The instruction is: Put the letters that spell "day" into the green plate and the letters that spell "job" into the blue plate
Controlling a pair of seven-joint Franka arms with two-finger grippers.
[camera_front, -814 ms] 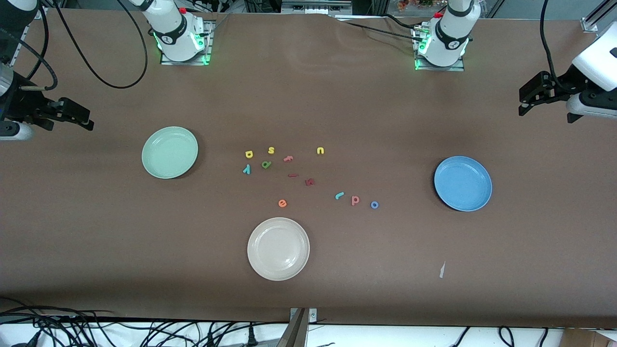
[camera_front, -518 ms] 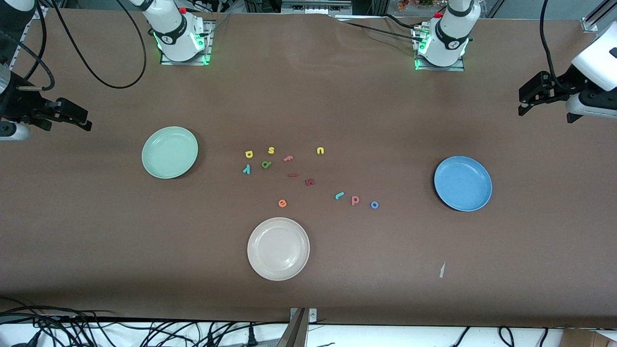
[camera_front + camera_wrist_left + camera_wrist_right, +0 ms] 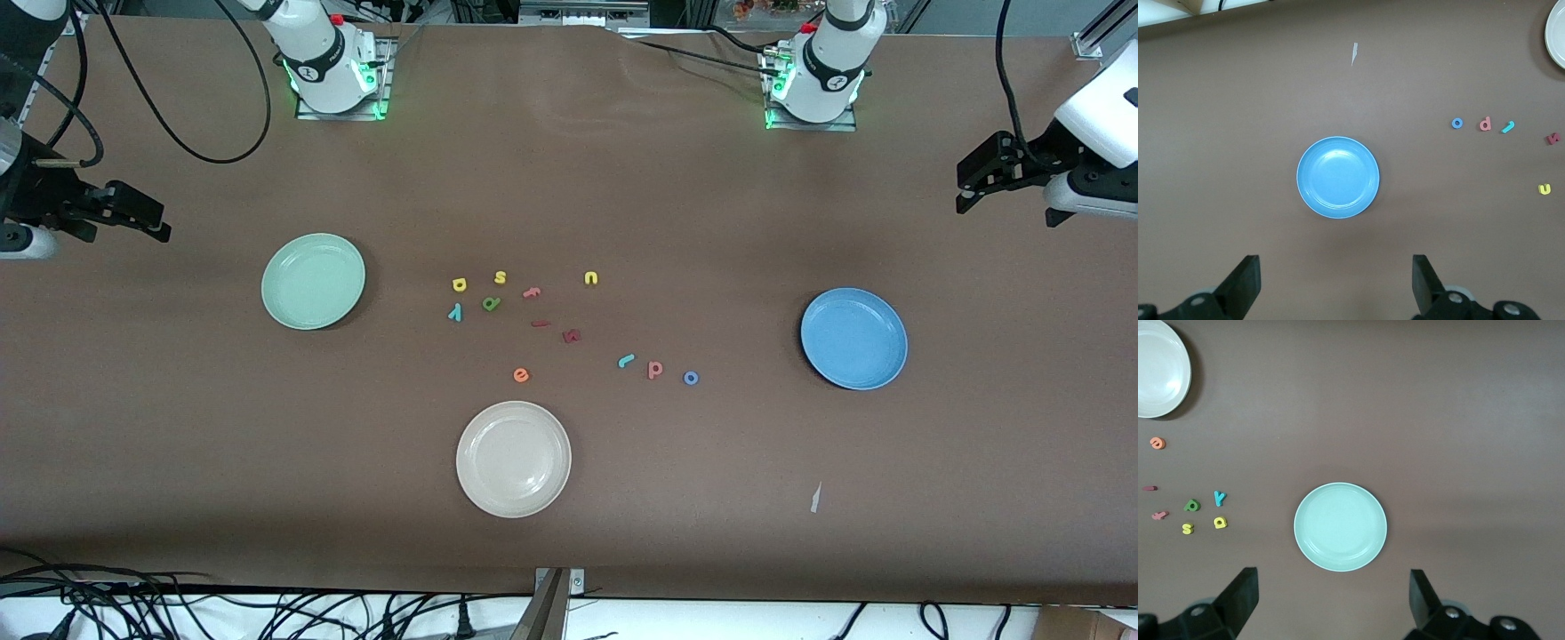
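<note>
Right end effector (image 3: 151, 222) stayed in place; 3 round glossy plates, foam letters.

counter (image 3: 178, 427) plain brown. green plate (image 3: 313, 281) pale mint, blue plate (image 3: 853, 339) mid blue, 3rd plate (image 3: 513, 459) cream-white. letters: d (image 3: 459, 284) yellow, a (image 3: 491, 304) dk green, y (image 3: 455, 312) teal; j (image 3: 626, 360) teal, b (image 3: 655, 369) salmon pink, o (image 3: 691, 378) blue. s (image 3: 500, 276) & u (image 3: 591, 278) yellow, e (image 3: 521, 375) orange, f (image 3: 532, 292) pink. both pincers black: left pincer (image 3: 1337, 283), right pincer (image 3: 1333, 600).
</note>
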